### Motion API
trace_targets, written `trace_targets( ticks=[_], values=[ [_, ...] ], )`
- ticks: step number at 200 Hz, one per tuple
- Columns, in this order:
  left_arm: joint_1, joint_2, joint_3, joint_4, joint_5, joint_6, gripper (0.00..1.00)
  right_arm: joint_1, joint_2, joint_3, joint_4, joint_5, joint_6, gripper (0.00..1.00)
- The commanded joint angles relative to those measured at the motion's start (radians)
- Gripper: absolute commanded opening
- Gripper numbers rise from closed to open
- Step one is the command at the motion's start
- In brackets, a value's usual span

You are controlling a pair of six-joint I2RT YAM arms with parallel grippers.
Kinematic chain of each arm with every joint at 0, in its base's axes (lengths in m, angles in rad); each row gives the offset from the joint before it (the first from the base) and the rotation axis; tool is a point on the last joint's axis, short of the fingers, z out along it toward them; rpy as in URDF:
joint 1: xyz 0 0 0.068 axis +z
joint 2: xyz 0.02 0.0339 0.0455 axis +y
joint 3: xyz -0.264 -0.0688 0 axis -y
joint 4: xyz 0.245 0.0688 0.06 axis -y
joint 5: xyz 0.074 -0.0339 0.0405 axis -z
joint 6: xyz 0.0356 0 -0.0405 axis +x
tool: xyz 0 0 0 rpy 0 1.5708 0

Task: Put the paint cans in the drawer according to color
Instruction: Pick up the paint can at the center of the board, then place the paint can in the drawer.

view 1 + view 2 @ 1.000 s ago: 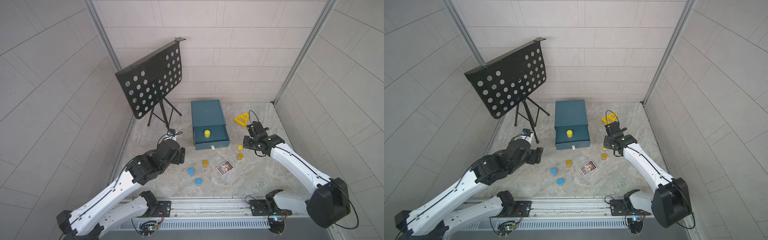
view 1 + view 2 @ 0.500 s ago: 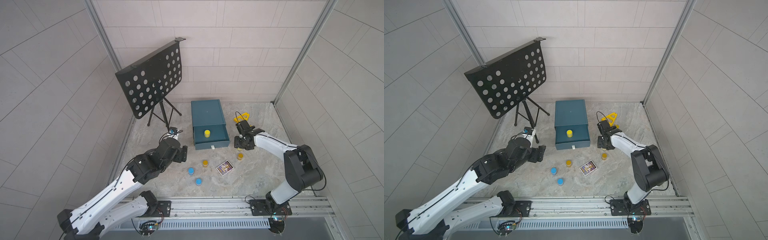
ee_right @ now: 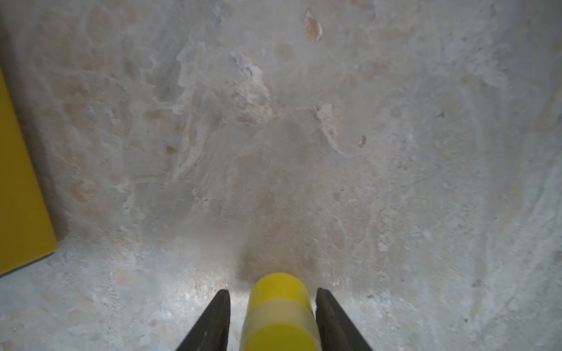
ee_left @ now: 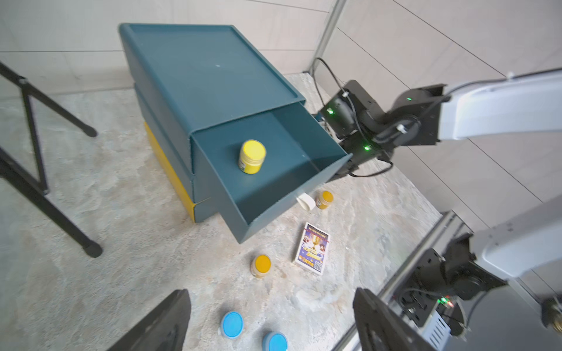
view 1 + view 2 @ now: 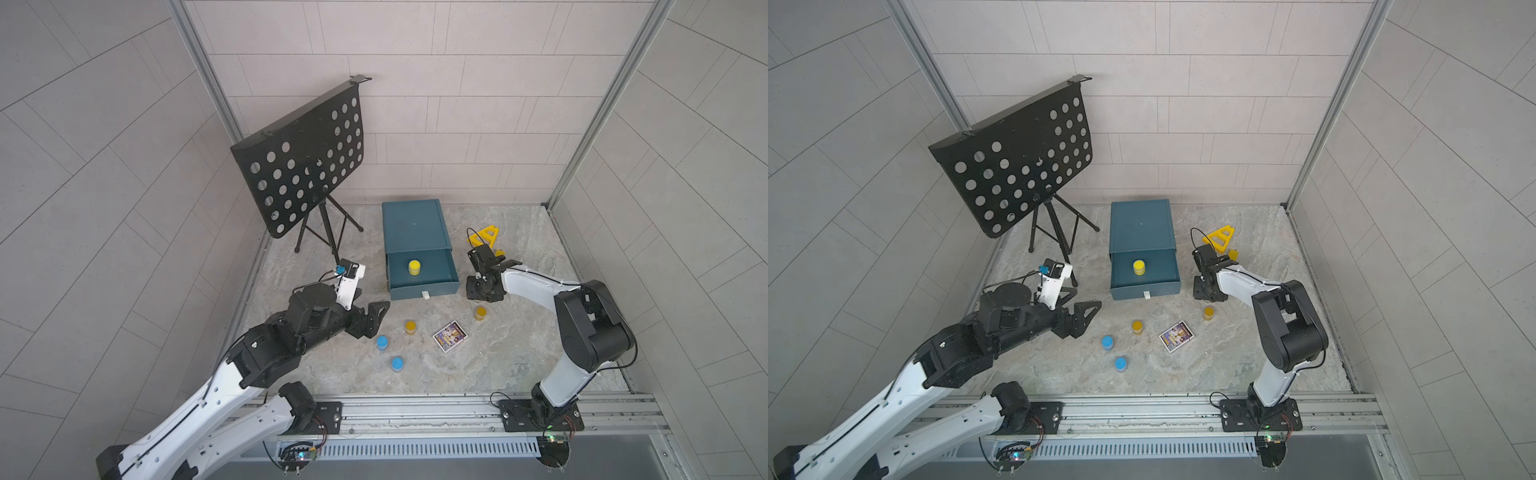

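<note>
Far left, the black music stand (image 5: 303, 166) is standing on its tripod at the back of the counter (image 5: 519, 357). My left tool (image 5: 372, 321) is hanging high over the counter just left of the loose cans. My left wrist view is showing its fingers (image 4: 164, 322) spread wide with nothing between them, so it is released. Just right of it a blue can (image 5: 382, 342) is sitting upright, with a second blue can (image 5: 397, 363) a little nearer the front rail (image 5: 415, 409). An amber can (image 5: 410, 326) is standing beside them, in front of the teal drawer unit (image 5: 415, 226). The drawer (image 5: 424, 287) is sitting pulled out, and one yellow can (image 5: 414, 267) is standing upright inside it, alone, near the middle. A card pack (image 5: 449, 336) is lying flat to the right of the amber can, and a second amber can (image 5: 480, 312) is standing beyond it. My right tool (image 5: 483, 291) is pointing down at the counter just off the drawer's right front corner, near that second amber can. Its wrist view is showing a second yellow can (image 3: 278, 307) between the tool's fingers (image 3: 219, 316). A strip of counter is showing on each side, so the tool is straddling this can without clamping it. Behind the right tool, a yellow triangular frame (image 5: 486, 235) and a small yellow block (image 5: 500, 252) are sitting near the back
</note>
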Motion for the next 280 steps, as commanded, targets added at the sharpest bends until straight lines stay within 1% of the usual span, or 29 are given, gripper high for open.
trace_targets(
  ticks=[1,17,44,80,104,124,146,174,190,203,216,247,260,280],
  values=[
    [0.010,-0.034,0.024,-0.016,0.076,0.038,0.92,-0.004,0.007,-0.008,0.006,0.003,-0.006,0.46],
    [0.019,-0.076,0.027,-0.037,0.053,0.051,0.92,-0.004,0.008,-0.011,0.012,-0.001,-0.004,0.43],
    [0.028,-0.149,0.033,-0.076,-0.007,0.074,0.94,-0.004,0.010,-0.015,0.012,0.005,-0.006,0.40],
    [0.028,-0.165,0.038,-0.120,-0.018,0.087,0.94,-0.004,0.017,-0.013,0.012,0.014,-0.009,0.39],
    [0.027,-0.174,0.029,-0.120,-0.021,0.087,0.94,-0.004,-0.004,-0.020,0.009,0.027,-0.011,0.34],
    [0.027,-0.177,0.020,-0.120,-0.023,0.089,0.94,-0.004,-0.066,-0.028,-0.014,0.056,-0.019,0.31],
    [0.028,-0.179,0.012,-0.128,-0.032,0.094,0.94,-0.004,-0.175,-0.004,-0.098,0.094,-0.052,0.31],
    [0.028,-0.179,0.002,-0.132,-0.043,0.099,0.94,-0.002,-0.303,0.131,-0.299,0.111,-0.120,0.29],
    [0.028,-0.180,-0.007,-0.127,-0.047,0.098,0.93,0.008,-0.371,0.218,-0.383,0.105,-0.145,0.29],
    [0.029,-0.181,-0.009,-0.124,-0.052,0.096,0.93,0.042,-0.397,0.298,-0.442,0.112,-0.156,0.29],
    [0.029,-0.183,-0.011,-0.120,-0.052,0.094,0.93,0.107,-0.388,0.383,-0.499,0.145,-0.155,0.29],
    [0.028,-0.195,-0.017,-0.118,-0.050,0.090,0.93,0.293,-0.291,0.552,-0.578,0.197,-0.130,0.29],
    [0.029,-0.197,-0.019,-0.118,-0.048,0.087,0.93,0.340,-0.246,0.605,-0.588,0.204,-0.123,0.29],
    [0.029,-0.199,-0.022,-0.121,-0.047,0.087,0.93,0.382,-0.180,0.658,-0.597,0.204,-0.116,0.29]
  ],
)
